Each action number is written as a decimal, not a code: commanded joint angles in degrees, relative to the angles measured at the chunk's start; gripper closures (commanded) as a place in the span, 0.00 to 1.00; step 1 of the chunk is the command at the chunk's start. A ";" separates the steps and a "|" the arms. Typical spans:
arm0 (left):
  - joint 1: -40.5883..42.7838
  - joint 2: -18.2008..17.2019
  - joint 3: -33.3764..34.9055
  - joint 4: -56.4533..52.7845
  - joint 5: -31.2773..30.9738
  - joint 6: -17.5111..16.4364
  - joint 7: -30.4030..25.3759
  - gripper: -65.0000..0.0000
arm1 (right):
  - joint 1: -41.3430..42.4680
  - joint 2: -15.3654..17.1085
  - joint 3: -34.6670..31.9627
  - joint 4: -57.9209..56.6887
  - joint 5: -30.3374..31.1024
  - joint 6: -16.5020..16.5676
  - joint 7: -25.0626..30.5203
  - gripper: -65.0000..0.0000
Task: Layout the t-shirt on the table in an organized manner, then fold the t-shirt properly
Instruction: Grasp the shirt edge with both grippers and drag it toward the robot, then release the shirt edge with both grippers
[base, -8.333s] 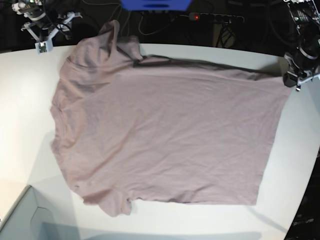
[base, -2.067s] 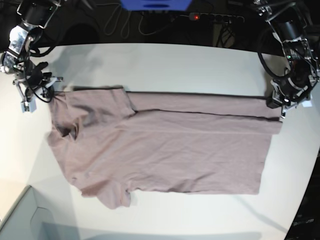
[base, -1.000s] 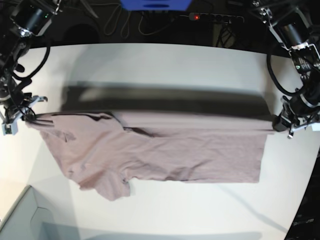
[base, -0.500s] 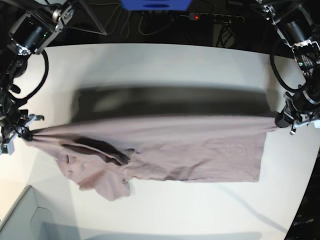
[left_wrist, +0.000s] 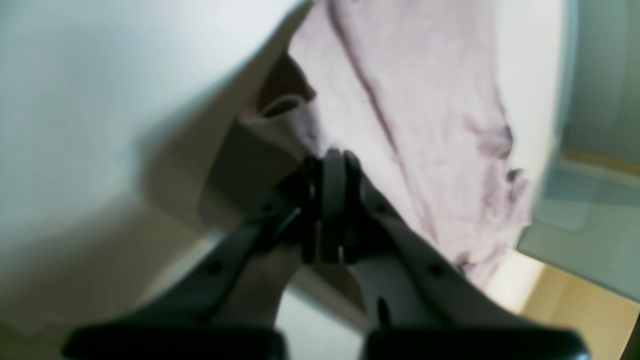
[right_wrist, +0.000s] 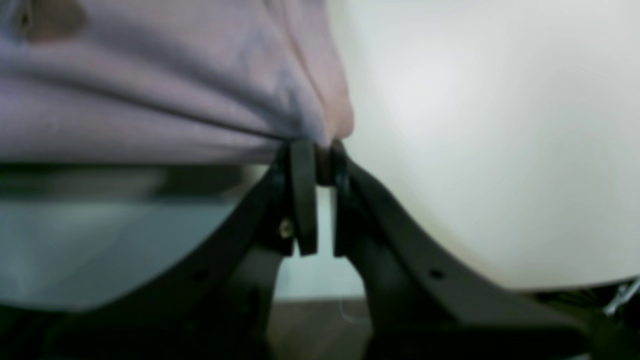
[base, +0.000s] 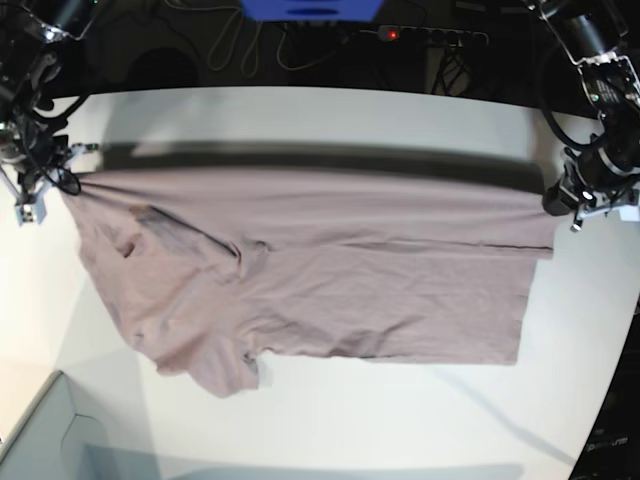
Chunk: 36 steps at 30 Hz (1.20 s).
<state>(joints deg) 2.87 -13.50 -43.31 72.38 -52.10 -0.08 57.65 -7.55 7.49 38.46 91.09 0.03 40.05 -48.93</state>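
Both grippers, left (base: 568, 205) and right (base: 42, 190), clamp the wrinkled mauve cotton t-shirt (base: 320, 280), stretched mid-layout above the white table (base: 330, 120); next, lower it flat.

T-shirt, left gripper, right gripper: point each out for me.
t-shirt (base: 330, 290): base view, middle of the body.
left gripper (left_wrist: 330, 167): left wrist view, pinching fabric.
right gripper (right_wrist: 320, 157): right wrist view, pinching fabric.

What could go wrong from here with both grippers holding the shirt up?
1. Left gripper and right gripper pinch only thin edges of the shirt; taut cloth could slip out.
2. The near sleeve lies bunched on the table; laying down may trap wrinkles.
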 joint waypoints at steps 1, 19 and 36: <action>0.51 -1.23 -0.25 1.07 -0.78 -0.14 -0.81 1.00 | -0.93 1.00 0.27 1.00 -0.25 -0.05 0.62 1.00; 7.37 -0.79 -0.25 1.16 -0.87 -0.23 -0.64 1.00 | -14.12 -4.54 0.53 0.91 -0.34 -0.05 16.71 1.00; 9.74 -1.05 -0.34 1.16 -0.87 -0.23 -0.81 1.00 | -15.96 -4.54 0.53 0.91 -0.34 -0.05 16.79 1.00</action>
<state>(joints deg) 12.82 -13.58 -43.31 72.49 -52.07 -0.16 56.60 -23.29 2.37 38.63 91.09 -1.06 40.05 -33.08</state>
